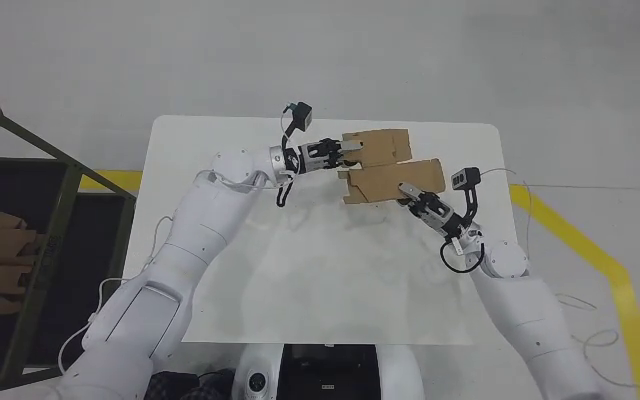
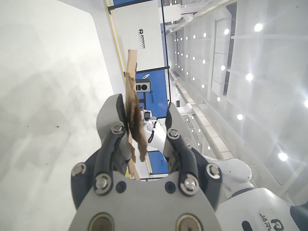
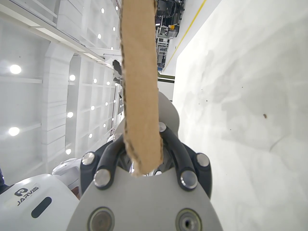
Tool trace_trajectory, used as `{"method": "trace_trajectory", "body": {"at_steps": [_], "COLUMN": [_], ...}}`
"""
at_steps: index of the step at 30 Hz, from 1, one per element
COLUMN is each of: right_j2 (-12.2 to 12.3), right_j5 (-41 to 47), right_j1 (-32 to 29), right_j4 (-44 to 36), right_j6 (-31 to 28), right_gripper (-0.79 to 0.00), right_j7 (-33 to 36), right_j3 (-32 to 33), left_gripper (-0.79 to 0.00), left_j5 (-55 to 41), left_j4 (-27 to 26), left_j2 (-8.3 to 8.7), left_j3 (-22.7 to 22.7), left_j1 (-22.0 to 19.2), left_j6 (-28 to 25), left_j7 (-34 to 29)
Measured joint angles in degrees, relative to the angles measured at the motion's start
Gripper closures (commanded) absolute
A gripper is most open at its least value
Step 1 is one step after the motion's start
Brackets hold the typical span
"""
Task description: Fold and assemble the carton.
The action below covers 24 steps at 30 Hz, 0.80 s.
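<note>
One brown corrugated carton [image 1: 385,150], left claw [image 2: 145,102] apart, right claw [image 1: 405,190] clamped on it

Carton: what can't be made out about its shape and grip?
- Hold of the right hand: right wrist view, the carton covers it.
- Carton's folds: left wrist view, edge-on; top view, too small.
- Carton's far end: right wrist view, cut off by frame edge.

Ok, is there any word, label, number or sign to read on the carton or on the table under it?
Carton: none; the faces seen from the top view and both wrist views are plain brown cardboard.
Table: none; bare white top with a few dark specks.
</note>
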Motion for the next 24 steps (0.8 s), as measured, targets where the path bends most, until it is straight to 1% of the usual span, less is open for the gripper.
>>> {"method": "trace_trajectory", "body": {"at_steps": [1,2,7,12,18,24], "right_j2": [0.0,0.0,0.0,0.6,1.1,0.8], "right_j5": [-0.1,-0.2,0.1,3.6,6.6,6.6], "right_j1": [-0.1,-0.1,-0.3,0.4,2.8,5.8], "right_j4": [-0.1,-0.3,-0.8,1.3,5.7,9.8], "right_j6": [0.0,0.0,-0.4,-3.6,-6.0,-6.5], "right_gripper": [-0.548,-0.785,-0.785,-0.785,-0.785,-0.785], "right_j7": [0.0,0.0,1.7,5.7,12.0,18.6], "right_j3": [0.1,0.1,0.9,4.6,7.4,6.0], "left_gripper": [0.0,0.0,0.0,0.0,0.0,0.0], "left_j5": [0.0,0.1,0.0,-1.1,-3.1,-6.9], "left_j4": [0.1,0.1,0.7,1.9,2.0,0.5], "left_j2": [-0.02,-0.05,-0.13,0.31,1.49,2.35], "left_j3": [0.0,0.1,0.0,-1.6,-4.4,-6.6], "left_j1": [-0.1,-0.2,-0.6,-1.2,-1.4,-0.3], "left_j6": [0.1,0.2,0.6,0.4,-0.9,-1.1], "left_j7": [0.0,-0.1,-0.5,-3.0,-10.7,-17.5]}}
